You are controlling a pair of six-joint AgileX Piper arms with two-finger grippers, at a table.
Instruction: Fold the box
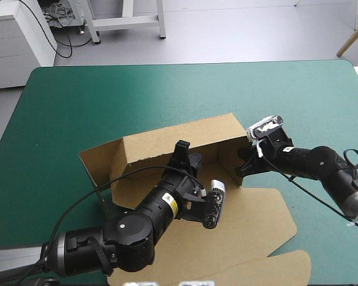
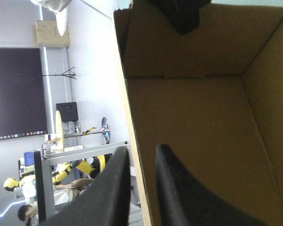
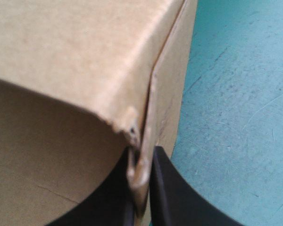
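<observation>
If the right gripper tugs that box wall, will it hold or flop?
Probably holds: the box walls stand straight. Its edge looks crumpled where the right gripper pinches, so it may buckle. Thin board, likely light: may slide.

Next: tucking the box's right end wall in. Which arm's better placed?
Likely right. The right tool pinches that end wall's corner on the box; the left tool is over the box's middle, away from that wall.

Brown box [image 1: 185, 140] on a teal-green tabletop [image 1: 107, 95]

The box is plain, unprinted brown, darker in its shaded inside at the frame's centre. The tabletop is one even teal-green. The left claw [image 1: 186, 152] and right claw [image 1: 243, 165] are black, with a small yellow label [image 1: 167, 201] at lower centre.
</observation>
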